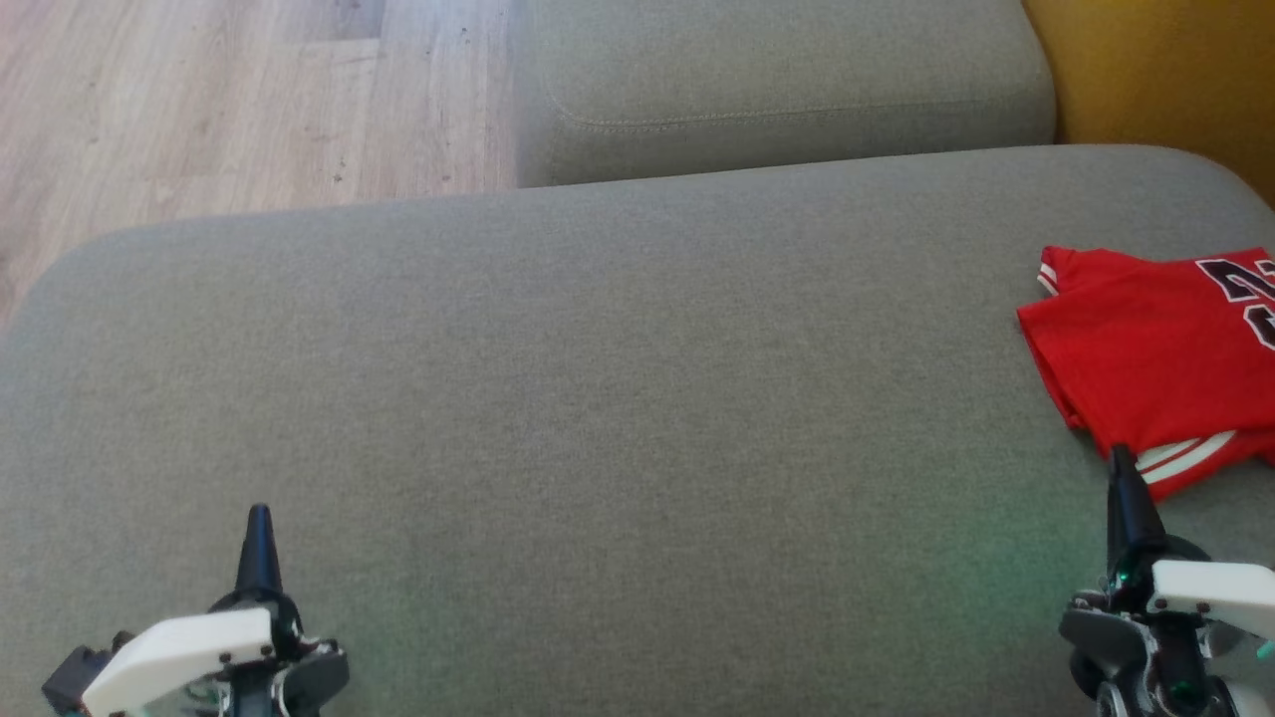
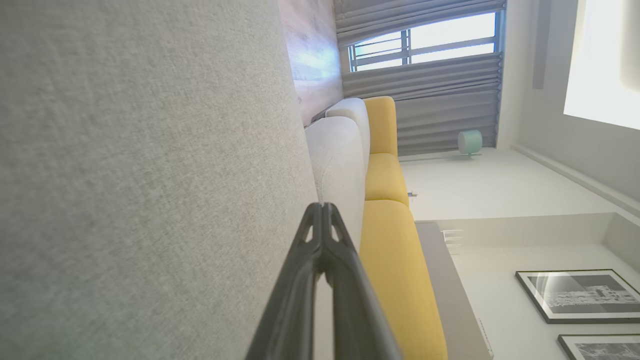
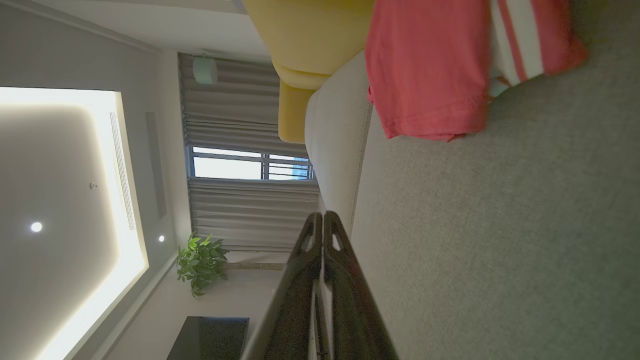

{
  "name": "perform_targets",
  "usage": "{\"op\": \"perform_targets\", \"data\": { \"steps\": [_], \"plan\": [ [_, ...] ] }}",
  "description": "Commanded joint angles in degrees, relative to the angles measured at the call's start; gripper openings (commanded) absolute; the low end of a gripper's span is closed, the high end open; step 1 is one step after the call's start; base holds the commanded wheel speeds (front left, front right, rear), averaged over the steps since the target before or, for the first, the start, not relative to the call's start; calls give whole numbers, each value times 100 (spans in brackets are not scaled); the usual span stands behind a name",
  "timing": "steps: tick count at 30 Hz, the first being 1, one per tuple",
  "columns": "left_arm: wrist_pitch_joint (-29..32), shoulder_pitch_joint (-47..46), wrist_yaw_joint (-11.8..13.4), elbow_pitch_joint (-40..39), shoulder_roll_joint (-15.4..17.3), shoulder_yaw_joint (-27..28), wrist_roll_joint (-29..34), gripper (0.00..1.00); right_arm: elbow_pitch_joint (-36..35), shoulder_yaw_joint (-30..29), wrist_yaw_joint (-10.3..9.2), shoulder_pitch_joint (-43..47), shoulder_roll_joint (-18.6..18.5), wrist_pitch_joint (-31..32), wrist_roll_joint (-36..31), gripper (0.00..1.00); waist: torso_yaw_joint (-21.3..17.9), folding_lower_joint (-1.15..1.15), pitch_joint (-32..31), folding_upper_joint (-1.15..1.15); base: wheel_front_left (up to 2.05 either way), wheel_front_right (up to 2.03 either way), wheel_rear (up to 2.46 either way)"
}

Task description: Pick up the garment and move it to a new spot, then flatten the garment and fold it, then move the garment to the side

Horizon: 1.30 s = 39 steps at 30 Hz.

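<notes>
The garment (image 1: 1155, 363) is a red jersey with dark numbers and white stripes. It lies folded on the grey sofa seat (image 1: 618, 398) at the right edge of the head view, partly cut off. In the right wrist view the garment (image 3: 430, 65) is at the upper right. My right gripper (image 1: 1123, 460) (image 3: 323, 216) is shut and empty, its tip just short of the garment's striped hem. Over the seat's lower left my left gripper (image 1: 259, 513) (image 2: 321, 206) hovers shut, holding nothing.
Behind the seat lies another grey cushion (image 1: 787, 85). A yellow cushion (image 1: 1165, 70) stands at the far right. Wooden floor (image 1: 229, 100) shows at the upper left. The seat's rounded left corner (image 1: 60, 289) drops to the floor.
</notes>
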Motion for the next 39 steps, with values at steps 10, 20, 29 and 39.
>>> {"op": "perform_targets", "data": {
  "steps": [10,20,29,39],
  "plan": [
    [204,-489,-178,-107,43,404,-691,0,-159,1,-4,-532,20,201,697,0,-21,0,67,0,0,0,0],
    [228,-493,-180,-105,25,434,-682,0,-158,-8,-4,-536,25,210,703,0,-21,0,69,0,0,0,0],
    [247,-495,-180,-104,8,458,-662,0,-158,-14,-4,-536,30,215,698,0,-21,0,69,0,0,0,0],
    [265,-497,-180,-103,-8,480,-644,0,-158,-20,-4,-537,34,220,693,0,-21,0,68,0,0,0,0]
  ]
}}
